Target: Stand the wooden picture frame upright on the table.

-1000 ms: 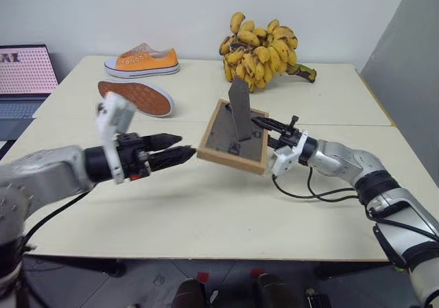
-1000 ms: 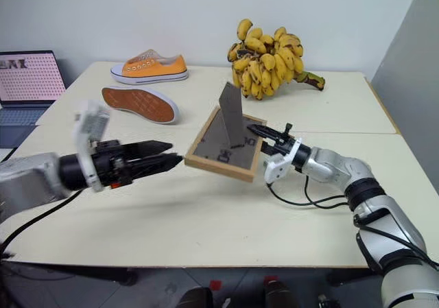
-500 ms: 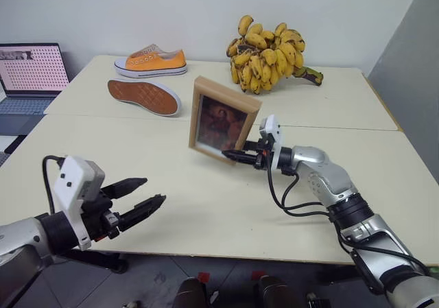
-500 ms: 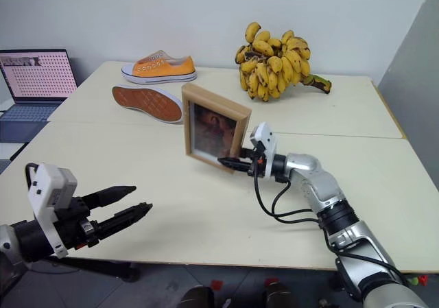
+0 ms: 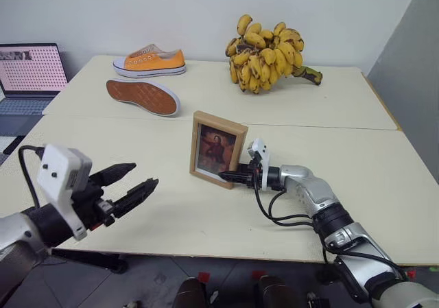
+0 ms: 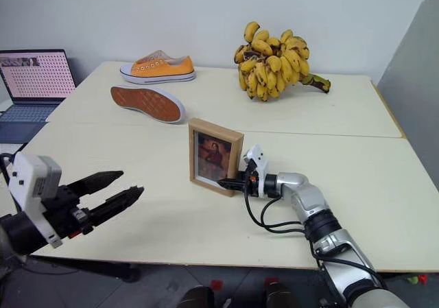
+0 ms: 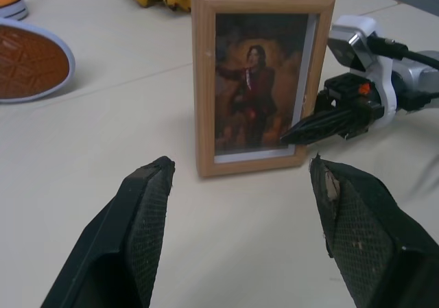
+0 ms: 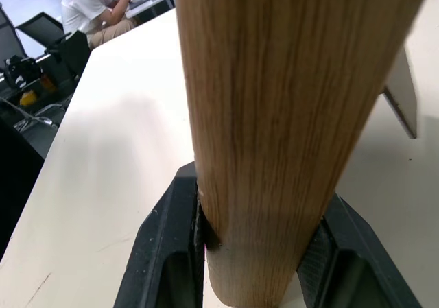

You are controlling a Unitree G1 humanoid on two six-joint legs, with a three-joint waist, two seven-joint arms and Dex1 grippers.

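1. The wooden picture frame (image 5: 217, 149) stands on its lower edge about mid-way across the counter (image 5: 206, 215), nearer the front edge than the back edge, long axis vertical and picture face turned to the front edge.

2. The right end effector (image 5: 230, 178) is the one that matters here: it lies low and level along the counter, its fingers clamped on the frame's lower right-hand side rail (the right wrist view shows a pad pressed against either face of the wood). The frame sits directly at its tips, on the side toward the counter's left edge.

3. The left end effector (image 5: 130, 188) hangs over the front-left part of the counter with its fingers (image 7: 148, 212) spread wide and nothing between them; the frame lies ahead of it, well apart, toward the centre.

4. I'd judge the next move turns on whether the stand flap behind is bearing; from here I cannot tell that.

5. Against a second ago: the frame was then tilted over with its grey backing up and the flap sticking out, the left end effector close at its edge. Now it is upright and turned about, and the left arm has drawn back.
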